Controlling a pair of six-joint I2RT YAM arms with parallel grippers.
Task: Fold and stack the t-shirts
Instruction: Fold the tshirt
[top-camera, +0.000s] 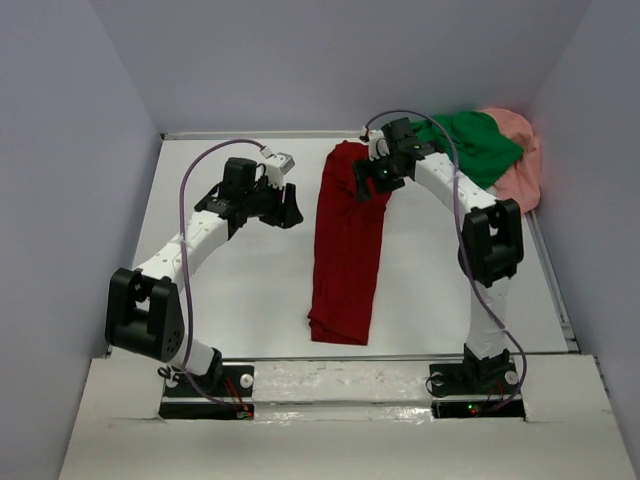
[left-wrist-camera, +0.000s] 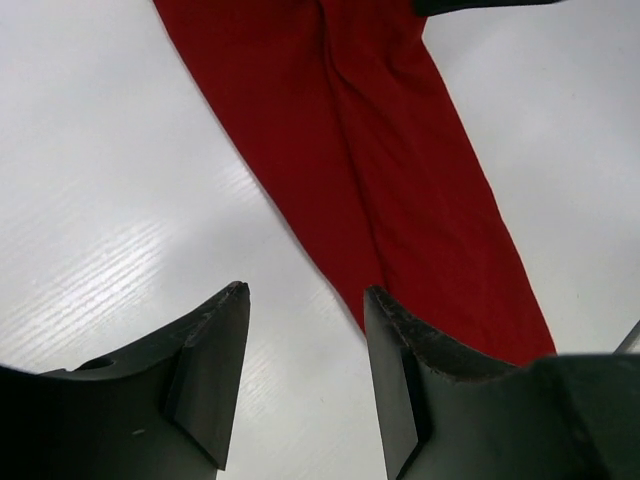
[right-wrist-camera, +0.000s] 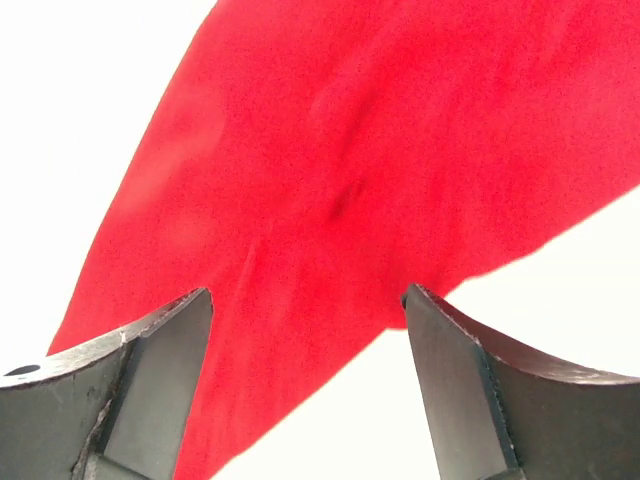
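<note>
Dark red t-shirt (top-camera: 345, 250) lies along the table (top-camera: 250, 290) as a narrow strip, apparently awaiting its crosswise fold, left gripper (top-camera: 291, 213) spread empty beside its far end, right gripper (top-camera: 362, 182) gaping above it, green t-shirt (top-camera: 480, 145) and pink t-shirt (top-camera: 522, 165) heaped far right.

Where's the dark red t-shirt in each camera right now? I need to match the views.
Top external: dark red t-shirt, long narrow strip running far to near, mid-frame.
Left wrist: diagonal band, top centre to lower right.
Right wrist: fills most of the frame.
Shared landmark: the white table bordering it.
</note>
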